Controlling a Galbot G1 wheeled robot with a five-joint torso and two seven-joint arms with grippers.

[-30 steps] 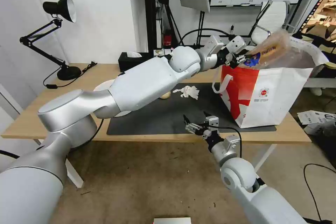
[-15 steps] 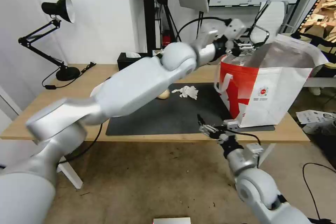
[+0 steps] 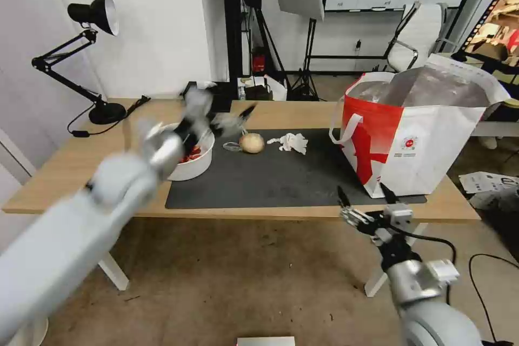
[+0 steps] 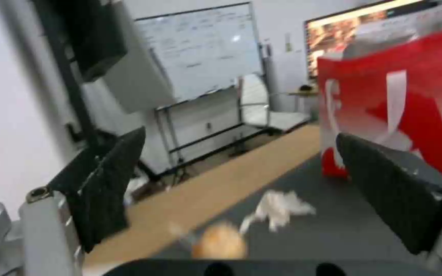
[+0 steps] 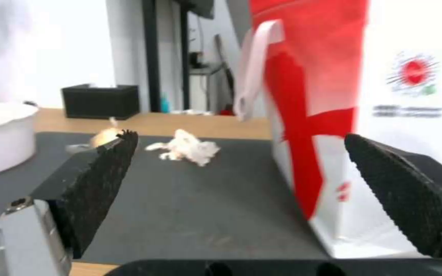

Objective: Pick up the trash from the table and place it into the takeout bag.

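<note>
The left gripper (image 3: 230,121) hangs smeared with motion above the table (image 3: 65,165), over the back edge of the mat (image 3: 270,178) between the bowl (image 3: 192,165) and the lump (image 3: 252,142); the wrist view shows its black, ridged pads (image 4: 111,184) spread wide with nothing between them; the left arm reaches in from the lower left, a pale grey blur

The right gripper (image 3: 366,205) sits low, just off the table's front edge below the bag (image 3: 432,140); its jaws stand apart and empty, the rough black pads (image 5: 101,184) framing the mat in its wrist view

The table is a long slab of light wood on white legs; the mat is a flat, dark grey rectangle with a matte surface; on it lie the round beige lump with a wisp of clear wrap beside it, and next to that, toward the bag, the crumpled white tissue (image 3: 290,141), soft and ragged at the edges; the two lie near one another but apart; the bowl is round, white and smooth, holding red shells, and straddles the mat's left edge

The bag stands upright at the right end of the mat, boxy, white with a broad red panel, a small round logo on the white side, flat white loop handles and crinkled silver foil lining at its open mouth

A black box (image 5: 101,101) sits at the table's back edge; a black desk lamp (image 3: 89,59) with a jointed arm stands at the far left corner
</note>
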